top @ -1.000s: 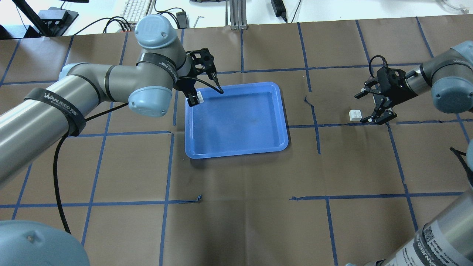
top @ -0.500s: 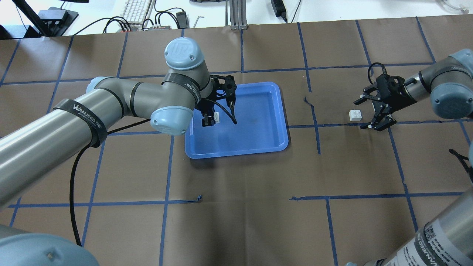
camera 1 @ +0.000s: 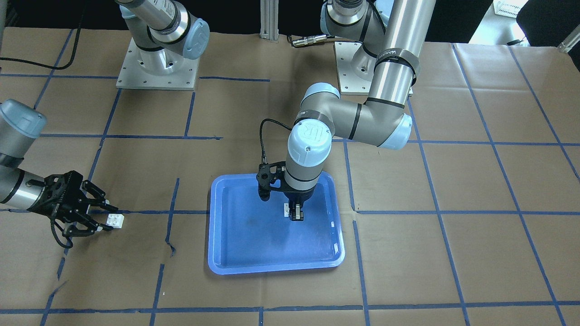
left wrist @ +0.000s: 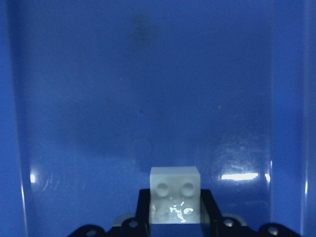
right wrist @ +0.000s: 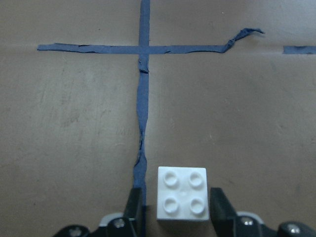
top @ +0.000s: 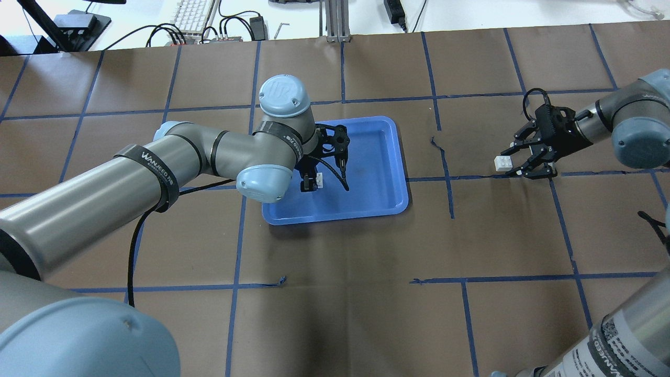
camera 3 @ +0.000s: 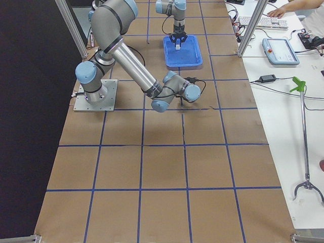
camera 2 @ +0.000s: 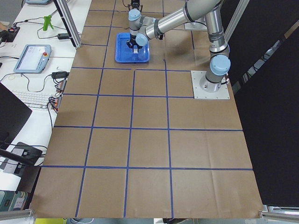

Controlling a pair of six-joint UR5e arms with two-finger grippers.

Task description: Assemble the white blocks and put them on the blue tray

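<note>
My left gripper (top: pixel 310 183) is shut on one white block (top: pixel 318 181) and holds it low over the blue tray (top: pixel 377 157), in its left half. The left wrist view shows this block (left wrist: pixel 175 190) studs up between the fingers, with the tray floor (left wrist: pixel 148 74) behind it. I cannot tell if it touches the floor. The second white block (top: pixel 503 164) lies on the brown paper to the right of the tray. My right gripper (top: pixel 512 161) is open, with one finger on each side of this block (right wrist: pixel 181 193) and small gaps between.
The table is covered with brown paper crossed by blue tape lines (top: pixel 450 178). A torn tape end (top: pixel 434 141) lies between the tray and the right block. The left arm's cable (top: pixel 131 251) hangs over the paper. In the front view the tray (camera 1: pixel 226 253) holds only the gripped block (camera 1: pixel 287 209).
My left arm has carried its block from the tray's far left corner towards the near middle of the tray. My right gripper has begun to close its fingers around the other block.
</note>
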